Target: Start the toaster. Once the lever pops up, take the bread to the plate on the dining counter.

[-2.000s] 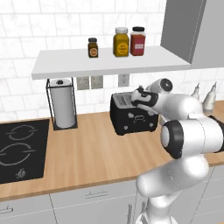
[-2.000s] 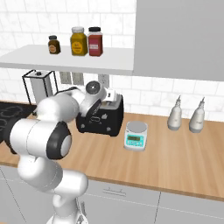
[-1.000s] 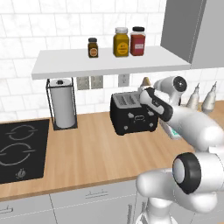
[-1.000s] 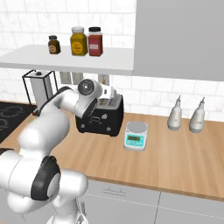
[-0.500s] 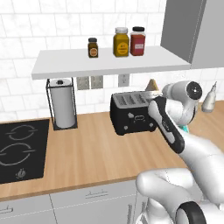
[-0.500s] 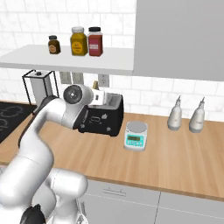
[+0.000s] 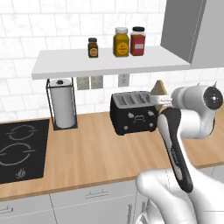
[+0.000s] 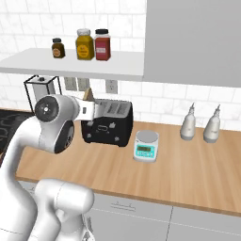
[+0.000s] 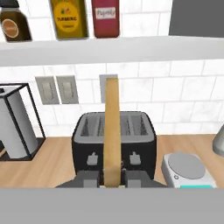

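My gripper [image 9: 111,180] is shut on the bread [image 9: 111,131], a thin pale tan slice that I see edge-on, standing upright between my fingers [image 9: 89,178]. The bread [image 7: 158,89] hangs in the air just in front of the black toaster [image 7: 133,113], above the wooden worktop. From the other side the bread [image 8: 88,97] sticks up from my gripper [image 8: 92,109] in front of the toaster [image 8: 107,123]. The toaster [image 9: 140,140] has four slots on top, the ones in sight empty. The plate and the dining counter are out of view.
A paper towel holder [image 7: 62,104] stands left of the toaster, and a black cooktop [image 7: 17,148] lies further left. A small scale [image 8: 146,146] and two pale bottles [image 8: 189,123] are to the right. Spice jars [image 7: 121,42] sit on the shelf above.
The hand has drawn back from the top of the toaster with the bread in it and swung a little to the right. The elbow has dropped and the forearm now rises steeply to the wrist.
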You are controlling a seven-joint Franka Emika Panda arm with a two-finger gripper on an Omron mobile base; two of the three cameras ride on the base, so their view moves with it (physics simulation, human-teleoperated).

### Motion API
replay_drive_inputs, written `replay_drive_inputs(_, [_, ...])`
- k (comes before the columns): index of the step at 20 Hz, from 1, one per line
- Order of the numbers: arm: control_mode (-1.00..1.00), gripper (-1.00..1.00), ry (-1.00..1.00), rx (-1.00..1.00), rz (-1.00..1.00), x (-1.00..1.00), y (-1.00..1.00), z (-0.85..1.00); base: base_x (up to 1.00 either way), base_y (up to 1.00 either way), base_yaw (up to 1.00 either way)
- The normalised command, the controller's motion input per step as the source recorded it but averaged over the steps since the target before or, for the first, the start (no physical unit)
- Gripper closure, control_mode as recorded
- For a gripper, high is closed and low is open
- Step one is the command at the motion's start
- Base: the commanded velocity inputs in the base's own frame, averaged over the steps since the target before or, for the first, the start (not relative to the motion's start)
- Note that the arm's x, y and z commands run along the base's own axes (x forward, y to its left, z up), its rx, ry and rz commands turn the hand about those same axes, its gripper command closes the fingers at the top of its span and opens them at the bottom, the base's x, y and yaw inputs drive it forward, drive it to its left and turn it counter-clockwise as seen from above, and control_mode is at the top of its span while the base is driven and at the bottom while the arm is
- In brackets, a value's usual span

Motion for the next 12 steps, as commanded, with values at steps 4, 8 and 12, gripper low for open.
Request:
replay_drive_inputs(4, [-1.0, 1.0, 0.21, 0.0, -0.08, -1.0, 0.02, 0.22, 0.0, 0.0, 0.0])
replay_drive_inputs(8, [-1.0, 1.0, 0.18, 0.0, -0.06, -1.0, 0.0, 0.01, 0.0, 0.0, 0.0])
replay_drive_inputs(12, [-1.0, 1.0, 0.13, -0.01, 0.0, -0.86, 0.0, 0.0, 0.0, 0.0, 0.0])
